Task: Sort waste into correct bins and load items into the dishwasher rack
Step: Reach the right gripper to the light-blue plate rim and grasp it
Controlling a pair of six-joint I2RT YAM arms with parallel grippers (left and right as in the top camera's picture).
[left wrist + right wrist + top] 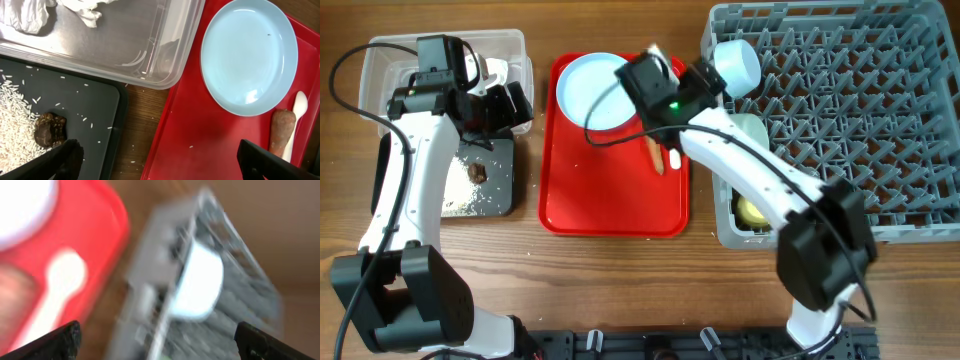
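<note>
Overhead, we are sorting waste: right gripper (160,342) and left gripper (160,165) are both gaping empty; next, the carrot (651,150) is probably needing pinching for the black tray (95,107).

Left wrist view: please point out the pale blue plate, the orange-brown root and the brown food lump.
pale blue plate (247,55), left wrist view, middle of its base
orange-brown root (281,132), left wrist view, middle of its body
brown food lump (49,130), left wrist view, its top

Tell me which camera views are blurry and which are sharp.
Right wrist: heavily motion-blurred, the dishwasher rack and white spoon smeared. Left wrist: sharp, single rice grains distinct, faint glare on the clear tub. Overhead: sharp, evenly lit.
</note>
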